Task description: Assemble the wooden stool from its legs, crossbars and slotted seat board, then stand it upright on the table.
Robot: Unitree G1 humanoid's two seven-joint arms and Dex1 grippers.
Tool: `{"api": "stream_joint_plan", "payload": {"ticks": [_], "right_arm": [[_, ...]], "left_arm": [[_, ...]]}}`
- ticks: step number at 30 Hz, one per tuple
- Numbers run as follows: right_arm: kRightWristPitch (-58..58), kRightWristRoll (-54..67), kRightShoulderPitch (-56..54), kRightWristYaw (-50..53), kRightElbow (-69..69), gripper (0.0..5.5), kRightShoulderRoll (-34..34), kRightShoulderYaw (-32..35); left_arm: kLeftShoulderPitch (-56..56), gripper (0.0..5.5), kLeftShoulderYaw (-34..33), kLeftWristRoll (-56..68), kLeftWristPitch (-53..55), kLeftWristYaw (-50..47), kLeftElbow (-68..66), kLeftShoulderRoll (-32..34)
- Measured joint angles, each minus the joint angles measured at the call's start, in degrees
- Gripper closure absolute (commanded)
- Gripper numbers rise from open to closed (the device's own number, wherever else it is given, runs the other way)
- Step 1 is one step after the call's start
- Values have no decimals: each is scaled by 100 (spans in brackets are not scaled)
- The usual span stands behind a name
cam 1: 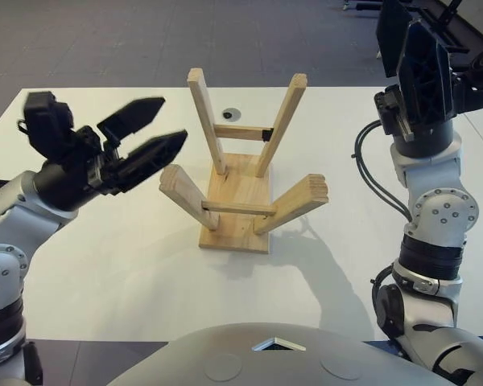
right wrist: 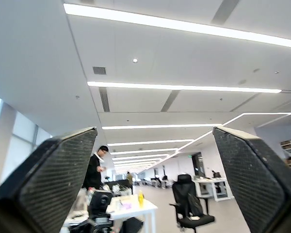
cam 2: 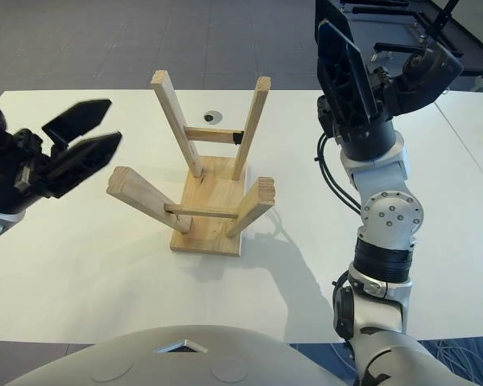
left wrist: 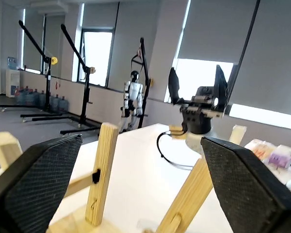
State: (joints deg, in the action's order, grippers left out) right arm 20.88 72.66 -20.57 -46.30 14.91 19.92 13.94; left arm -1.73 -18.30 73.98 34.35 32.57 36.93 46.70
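Over on your left, the left gripper (cam 1: 174,118) hangs well above the white tabletop (cam 1: 105,265). Its black jaws are spread wide with nothing between them, and they point to the right, at the work.

In the middle is the pale wooden stool (cam 1: 235,189), and it's upside down. The slotted seat board (cam 1: 240,178) lies flat on the tabletop and all four legs splay upward. The near crossbar (cam 1: 237,208) and the far crossbar (cam 1: 240,133) are both seated between their leg pairs, so I'd judge the assembly done and only the flip left.

This is the relation that matters: the near-left leg (cam 1: 185,193) leans out toward your left jaws. Its long axis runs from the board up and to the left, and its free end sits just below and to the right of the fingertips, close but not touching. The jaws' opening looks roughly crosswise to that leg, though I can't be sure of the angle.

On your right, the right gripper (cam 1: 404,32) is raised high and well apart from the stool. Its jaws are open, empty and aimed at the ceiling, so your left arm is clearly the nearer one.
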Motion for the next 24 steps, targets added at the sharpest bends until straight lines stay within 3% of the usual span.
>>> {"api": "stream_joint_plan", "payload": {"ticks": [4, 13, 19, 24], "right_arm": [[-100, -424, 140, -246, -126, 112, -2, 29], [-527, -1105, 146, -214, -457, 112, -315, 168], [-1618, -2764, -713, 133, -2266, 112, -475, 41], [-2669, -4148, -1618, 289, -4255, 112, -487, -286]], "left_arm": [[-506, 101, 55, -591, 206, 342, 382, 324], [-337, 101, 240, -1917, 133, 554, -161, 379], [-429, 101, 920, -4018, -414, 889, -1115, 889], [299, 101, 1355, -4793, -766, 1090, -1536, 843]]}}
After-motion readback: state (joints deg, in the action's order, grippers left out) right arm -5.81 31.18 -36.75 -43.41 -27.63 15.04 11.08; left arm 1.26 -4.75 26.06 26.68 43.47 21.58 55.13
